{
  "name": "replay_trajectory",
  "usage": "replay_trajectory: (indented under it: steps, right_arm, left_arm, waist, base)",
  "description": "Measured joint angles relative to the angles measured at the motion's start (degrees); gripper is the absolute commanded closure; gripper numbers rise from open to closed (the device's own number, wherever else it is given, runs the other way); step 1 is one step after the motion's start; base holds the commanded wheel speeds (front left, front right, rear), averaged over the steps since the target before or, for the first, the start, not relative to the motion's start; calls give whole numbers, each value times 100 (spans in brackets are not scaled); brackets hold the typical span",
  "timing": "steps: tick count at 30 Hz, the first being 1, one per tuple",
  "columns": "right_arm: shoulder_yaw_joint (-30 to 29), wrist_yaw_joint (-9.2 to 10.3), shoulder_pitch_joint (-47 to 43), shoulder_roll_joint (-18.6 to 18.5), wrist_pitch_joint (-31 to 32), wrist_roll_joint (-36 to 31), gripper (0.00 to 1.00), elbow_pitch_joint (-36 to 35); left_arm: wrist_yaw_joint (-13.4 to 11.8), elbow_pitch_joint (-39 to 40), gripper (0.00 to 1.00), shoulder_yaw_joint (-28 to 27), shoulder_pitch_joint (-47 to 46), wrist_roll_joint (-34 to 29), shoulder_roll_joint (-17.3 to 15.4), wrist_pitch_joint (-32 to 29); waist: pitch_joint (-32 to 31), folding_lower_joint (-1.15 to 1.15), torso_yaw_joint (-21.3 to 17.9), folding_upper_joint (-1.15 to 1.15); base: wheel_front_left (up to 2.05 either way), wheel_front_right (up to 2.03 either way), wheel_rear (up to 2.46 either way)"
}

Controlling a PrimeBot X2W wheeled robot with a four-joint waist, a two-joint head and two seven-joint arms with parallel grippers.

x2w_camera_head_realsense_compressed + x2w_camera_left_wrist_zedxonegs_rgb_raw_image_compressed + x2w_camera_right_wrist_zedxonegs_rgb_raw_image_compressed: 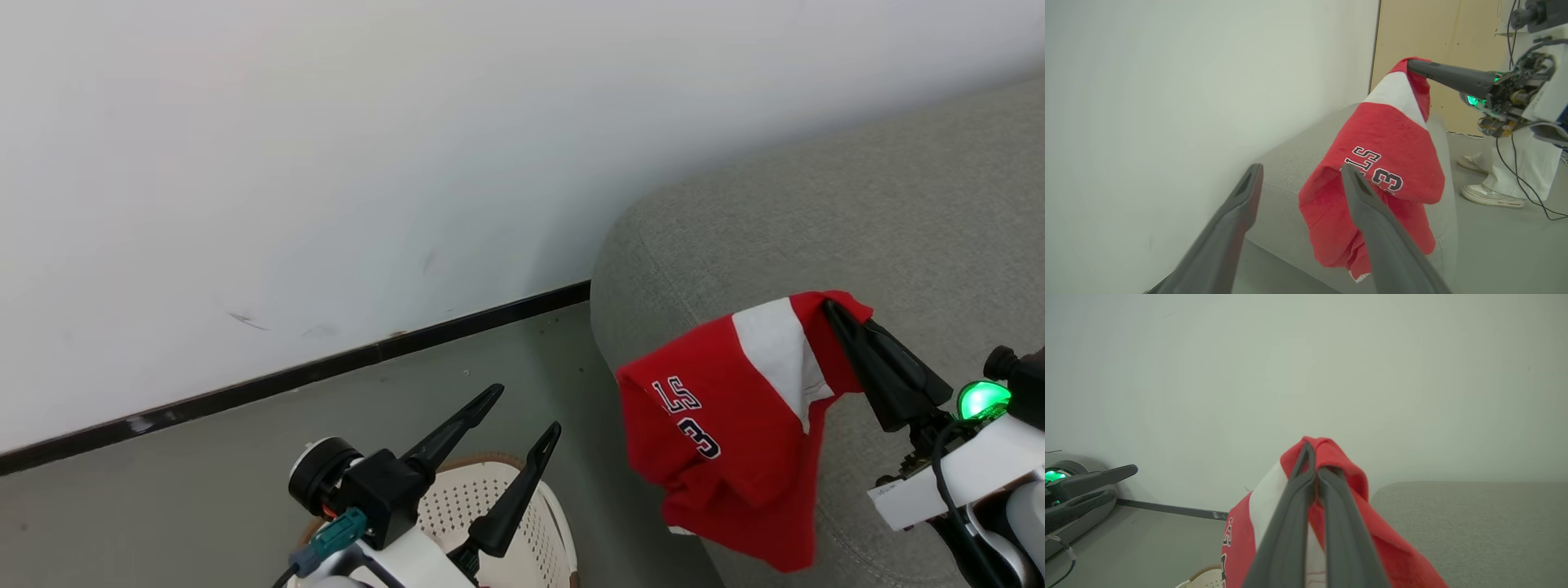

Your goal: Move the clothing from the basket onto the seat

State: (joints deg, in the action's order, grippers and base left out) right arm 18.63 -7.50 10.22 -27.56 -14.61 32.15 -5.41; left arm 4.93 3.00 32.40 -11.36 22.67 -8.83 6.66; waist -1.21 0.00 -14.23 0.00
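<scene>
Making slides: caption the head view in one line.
Right gripper shut on a red-and-white garment at the edge of the grey sofa cushion; open left gripper above the laundry basket.

The grey floor [204, 490] carries the cream basket [465, 498] and, just beside it, the light-grey seat [816, 229].

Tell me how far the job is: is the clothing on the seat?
Done: one red garment is out of the basket. In hand: the right gripper, jaws shut on its top, holds it hanging at the corner of the seat. The left gripper is open and empty above the basket. Left: lay it on the seat and release; the basket's inside is mostly hidden.
</scene>
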Motion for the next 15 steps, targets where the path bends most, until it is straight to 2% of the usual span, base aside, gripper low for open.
replay_trajectory:
  steps: [15]
  right_arm:
    - [-289,0,-439,129,0,-152,100,-162]
  left_arm:
    - [27,-162,0,56,28,-1,124,151]
  waist:
    - [43,0,-627,0]
  base:
    - [0,0,0]
